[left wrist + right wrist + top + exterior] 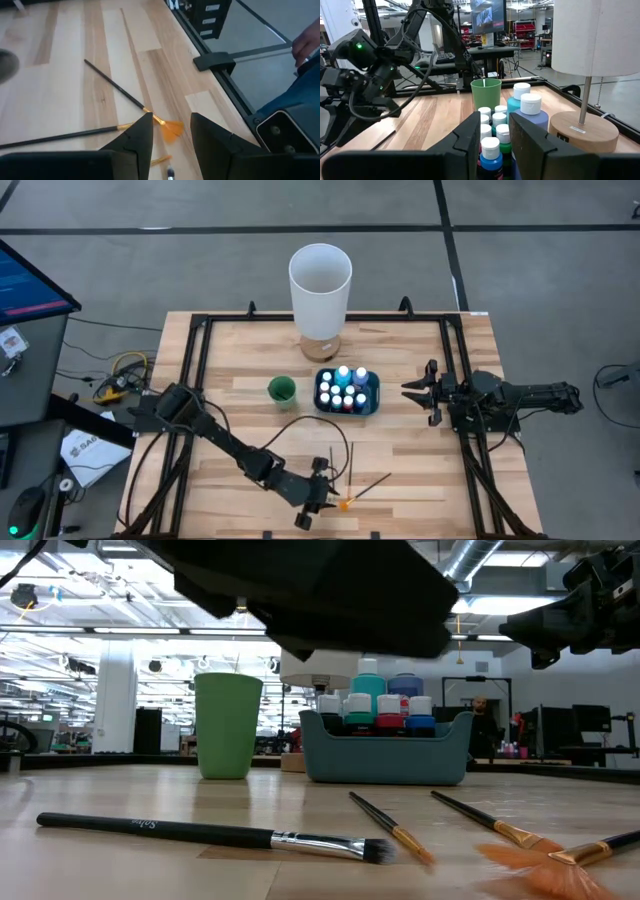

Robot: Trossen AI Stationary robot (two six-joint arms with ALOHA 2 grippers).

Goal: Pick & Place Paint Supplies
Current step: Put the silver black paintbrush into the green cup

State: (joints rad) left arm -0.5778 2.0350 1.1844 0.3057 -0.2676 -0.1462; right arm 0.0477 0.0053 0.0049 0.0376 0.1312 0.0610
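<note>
Brushes (215, 834) lie loose by the worktop's (240, 420) near edge; bottles (346, 388) sit in their tray. Left claw (322, 496) hovers part-open, empty; right claw (415, 392) slightly open, waiting.

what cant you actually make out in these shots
- Low view: much of the paint bottles is hidden behind the blue tray wall.
- High view: the bottles' separate colours are too small to tell.
- Low view: the orange fan brush is cut off by the picture's edge.
- High view: whether the left gripper touches a brush.
</note>
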